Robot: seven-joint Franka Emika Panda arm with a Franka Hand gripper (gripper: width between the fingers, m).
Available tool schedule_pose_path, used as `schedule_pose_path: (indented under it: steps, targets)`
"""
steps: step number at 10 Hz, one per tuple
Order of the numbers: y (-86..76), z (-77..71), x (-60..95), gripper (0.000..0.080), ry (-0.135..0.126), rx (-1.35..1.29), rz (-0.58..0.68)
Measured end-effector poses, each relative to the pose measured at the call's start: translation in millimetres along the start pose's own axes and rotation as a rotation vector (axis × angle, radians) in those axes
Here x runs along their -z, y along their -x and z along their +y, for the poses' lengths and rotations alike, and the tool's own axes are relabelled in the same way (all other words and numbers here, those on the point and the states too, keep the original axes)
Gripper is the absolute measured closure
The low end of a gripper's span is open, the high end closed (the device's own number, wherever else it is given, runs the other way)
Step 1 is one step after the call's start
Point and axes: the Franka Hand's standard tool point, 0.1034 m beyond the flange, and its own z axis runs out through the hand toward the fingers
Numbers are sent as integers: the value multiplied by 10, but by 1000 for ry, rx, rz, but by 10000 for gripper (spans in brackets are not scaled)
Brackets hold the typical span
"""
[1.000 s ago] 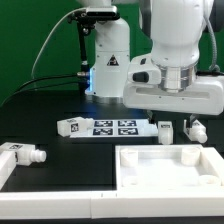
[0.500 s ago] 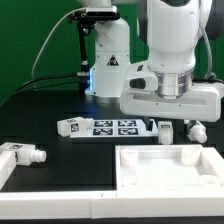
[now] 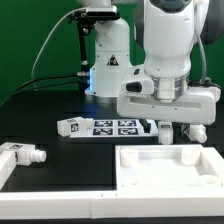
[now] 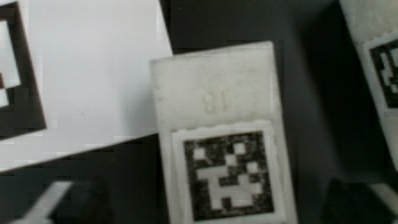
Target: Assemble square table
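The square table's white panel (image 3: pixel 168 170), with raised rim and corner sockets, lies at the front right of the exterior view. One stubby white leg (image 3: pixel 165 131) lies behind it, next to the marker board (image 3: pixel 112 127). My gripper (image 3: pixel 165 124) hangs right over this leg. In the wrist view the leg (image 4: pixel 221 120) with its tag lies between my fingers, with a gap on each side; the gripper (image 4: pixel 210 203) is open. More legs lie at the right (image 3: pixel 198 130), by the marker board's left end (image 3: pixel 70 127) and at the far left (image 3: pixel 27 154).
The robot base (image 3: pixel 108 60) stands behind the marker board, with cables running off to the exterior view's left. A white border piece (image 3: pixel 8 165) lies at the far left edge. In the wrist view the marker board (image 4: pixel 80 70) and another tagged part (image 4: pixel 381 60) flank the leg.
The arm has moved toward the exterior view's left and a little lower, coming over the leg next to the marker board. The parts on the table have not moved.
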Motion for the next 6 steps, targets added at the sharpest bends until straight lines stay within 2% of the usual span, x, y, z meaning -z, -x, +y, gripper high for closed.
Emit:
schedule_pose_path:
  steps: [1, 2, 3, 4, 6]
  targets:
    - [0, 0, 0, 412, 0, -1, 0]
    - [-2, 1, 1, 412, 0, 15, 0]
    - [-8, 21, 13, 515, 2, 126, -2]
    - [-62, 93, 103, 515, 5, 300, -3]
    - [-281, 247, 350, 515, -17, 675, 17]
